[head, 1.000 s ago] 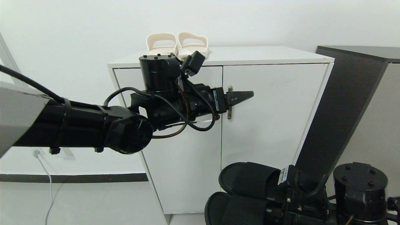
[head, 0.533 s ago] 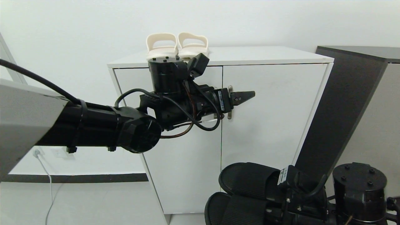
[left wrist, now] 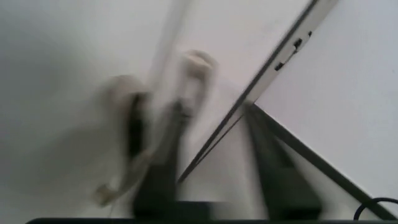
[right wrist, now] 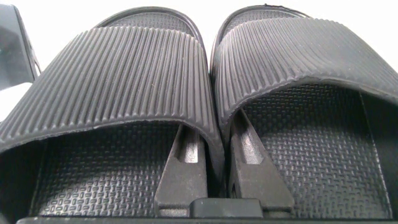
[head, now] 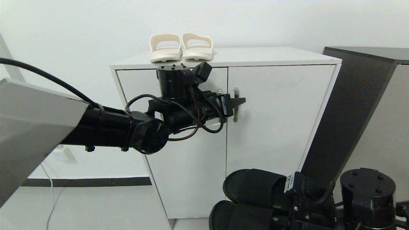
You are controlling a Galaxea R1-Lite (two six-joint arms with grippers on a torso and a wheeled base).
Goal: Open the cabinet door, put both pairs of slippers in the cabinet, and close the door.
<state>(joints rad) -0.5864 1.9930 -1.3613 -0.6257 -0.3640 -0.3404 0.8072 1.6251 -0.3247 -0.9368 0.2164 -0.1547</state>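
**Lining up on the door handle, black pair in hand**

Head view: my left gripper (head: pixel 240 101) sits level at the slim metal bar handle (head: pixel 235 113) of the right-hand door (head: pixel 278 115). The white cabinet (head: pixel 271 57) is shut, and I judge that door has to swing out first. The gripper is still apart, closing on the bar. The cream slippers (head: pixel 181 48), smooth and moulded, wait side by side on the flat top. My right gripper (head: pixel 292 191) holds the black slippers (head: pixel 252 188) low in front of the cabinet, ready to go in.

Left wrist view: smeared. I make out a pale flat surface and a thin dark edge line (left wrist: pixel 273 65).

Right wrist view: my fingers (right wrist: pixel 181 168) each lie inside one slipper, clamped on the two touching inner walls so both lift as one. The straps are ribbed, the footbeds pebbled and rubbery.
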